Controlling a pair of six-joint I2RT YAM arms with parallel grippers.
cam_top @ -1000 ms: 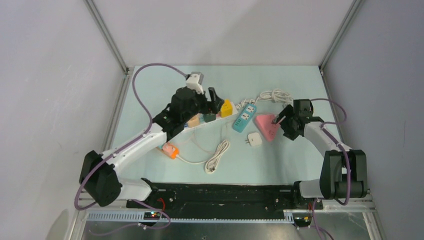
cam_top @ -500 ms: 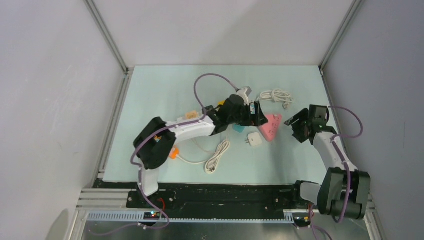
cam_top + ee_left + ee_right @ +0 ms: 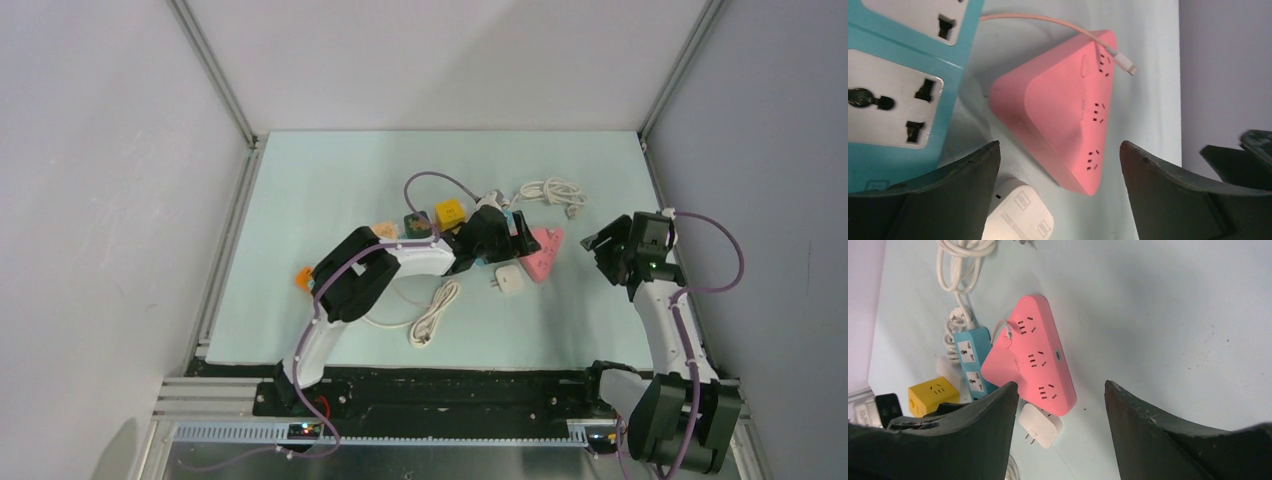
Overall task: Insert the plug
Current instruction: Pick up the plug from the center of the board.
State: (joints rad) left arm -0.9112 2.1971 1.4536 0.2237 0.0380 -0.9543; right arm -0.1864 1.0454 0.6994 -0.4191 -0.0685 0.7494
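- The white plug (image 3: 509,280) lies loose on the table mat (image 3: 330,180), just beside the pink triangular power strip (image 3: 541,252), at its 7 o'clock; neither arm holds it, so I judge the step in hand to be the pickup, with insertion not yet begun
- It is a small white block, square with rounded corners, lying flat; in the top view its two metal prongs point toward 9 o'clock, away from the strip
- The left gripper (image 3: 1059,147) hangs over the strip with its jaws spread wide and nothing between them; the plug shows at 7 o'clock, by one finger
- The right gripper (image 3: 1060,385) hovers at 3 o'clock of the strip, well apart from it, jaws parted and empty
- The next move, as I judge it, calls for one pincer to drop over the plug's body, pinch its sides, and turn the prongs down toward a socket on the strip's top face
- A teal power strip (image 3: 893,75) lies just beside the pink one, at 10 o'clock
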